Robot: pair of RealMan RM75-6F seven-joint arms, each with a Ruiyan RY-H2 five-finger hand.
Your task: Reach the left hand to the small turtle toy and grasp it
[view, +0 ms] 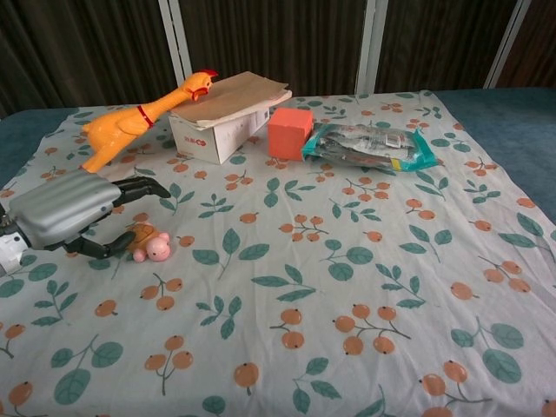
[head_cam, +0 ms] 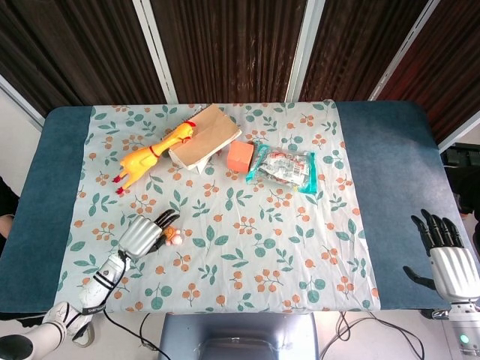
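The left robot hand [view: 65, 213] is hovering low over the near left part of the flowered cloth [view: 347, 261], its fingers [view: 139, 186] spreading apart and reaching out above the turtle [view: 148, 243]. In the chest view the turtle is lying on the cloth just under and beside those fingertips, its pink head pointing away from the palm; the fingers are arching over its shell and the thumb is lying low along the cloth just beside it, and none of them is closing on it. Whether any fingertip is touching the shell is hard to tell. In the head view the same left robot hand [head_cam: 141, 235] is showing near the cloth's left front corner, with the turtle [head_cam: 173, 237] just off its fingertips.

The right robot hand [head_cam: 448, 259] is hovering over the far right front edge of the blue desk [head_cam: 390, 150], off the cloth, its fingers standing apart and holding nothing.

Further back, a rubber chicken [view: 139, 117] is lying with its head against a cardboard box [view: 221, 117]. An orange cube [view: 289, 132] is sitting just right of the box, and a plastic packet [view: 369, 145] is lying just beside the cube.
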